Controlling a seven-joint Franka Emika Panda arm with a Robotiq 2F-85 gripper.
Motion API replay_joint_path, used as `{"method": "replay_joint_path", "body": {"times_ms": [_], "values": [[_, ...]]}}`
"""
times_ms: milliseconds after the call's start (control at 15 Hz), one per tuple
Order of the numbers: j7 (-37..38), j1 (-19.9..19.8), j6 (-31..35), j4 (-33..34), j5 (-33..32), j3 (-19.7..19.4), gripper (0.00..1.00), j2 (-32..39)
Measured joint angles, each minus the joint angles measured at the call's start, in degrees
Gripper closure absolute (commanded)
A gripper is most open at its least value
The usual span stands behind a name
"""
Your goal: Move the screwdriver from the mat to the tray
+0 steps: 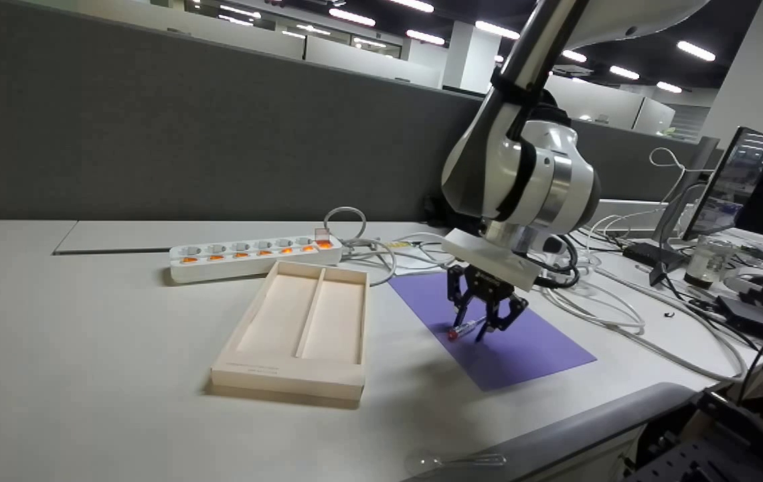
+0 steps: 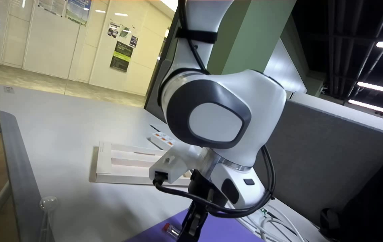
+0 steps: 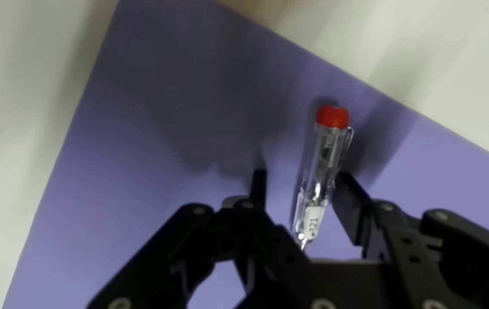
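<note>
Power strip (image 1: 256, 261) glowing orange, far and left; partition (image 1: 207, 127) behind it; monitor (image 1: 733, 187) over right; clear stemmed object (image 1: 468, 462) lying near!

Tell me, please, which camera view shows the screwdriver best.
The wrist view: the screwdriver appears largest there, with its red end and white label plain. Both exterior views show it small and partly hidden behind the jaws, red end visible.

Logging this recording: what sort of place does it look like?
Most likely an open-plan office, perhaps a lab workspace: an exterior view shows a long dark-grey partition, a slim black flat-screen monitor and bar-shaped white ceiling lights.
</note>
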Motion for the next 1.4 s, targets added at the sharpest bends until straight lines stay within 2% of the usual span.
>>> {"method": "replay_joint_path", "body": {"times_ms": [133, 467, 933, 1200, 1400], "values": [[-0.55, 0.41, 0.0, 0.02, -0.01, -0.44, 0.99, -0.02], [-0.72, 4.07, -1.67, 1.18, -0.9, -2.56, 0.95, -0.48], [0.85, 16.93, -3.05, 4.39, -9.81, -9.06, 0.95, -1.33], [2.14, 23.19, -3.02, 7.11, -13.29, -10.6, 0.95, -1.46], [2.67, 25.77, -3.56, 9.63, -14.05, -10.71, 0.95, -1.76]]}}
